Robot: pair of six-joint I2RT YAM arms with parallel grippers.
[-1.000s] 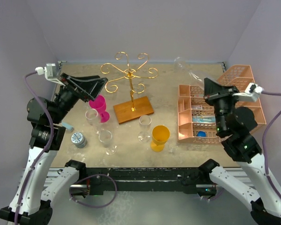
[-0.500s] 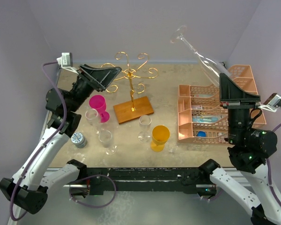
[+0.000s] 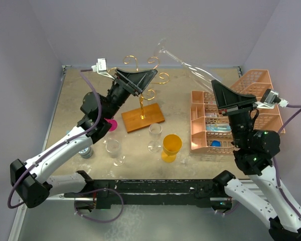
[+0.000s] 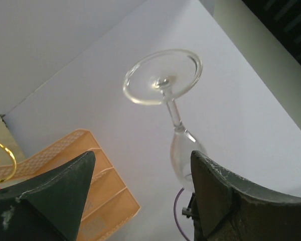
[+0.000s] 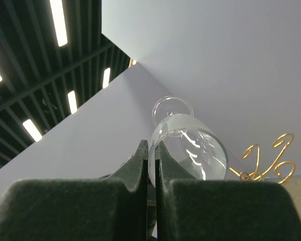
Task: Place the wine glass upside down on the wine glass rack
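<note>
Top external shows the right gripper (image 3: 215, 86) raised right of the rack (image 3: 145, 118), fingers pressed together on the rim of the wine glass (image 3: 198, 72). The glass is clear and long-stemmed. It slants up-left, and its round foot sits over the rack's right-hand scrolls in this view. The rack is thin gold wire on a flat wooden base.

The left gripper (image 3: 151, 74) hangs over the rack's top with its dark wedge fingers apart, hiding some of the scrolls. Its wrist camera frames the glass's foot between them, untouched.

Bare sandy table (image 3: 180, 100) runs from the base right to a latticed pink tray (image 3: 256, 80). In front of the base stand clear glasses (image 3: 154, 135) and a yellow goblet (image 3: 170, 145). A magenta goblet (image 3: 112, 125) left of the base is mostly hidden by the left arm.
</note>
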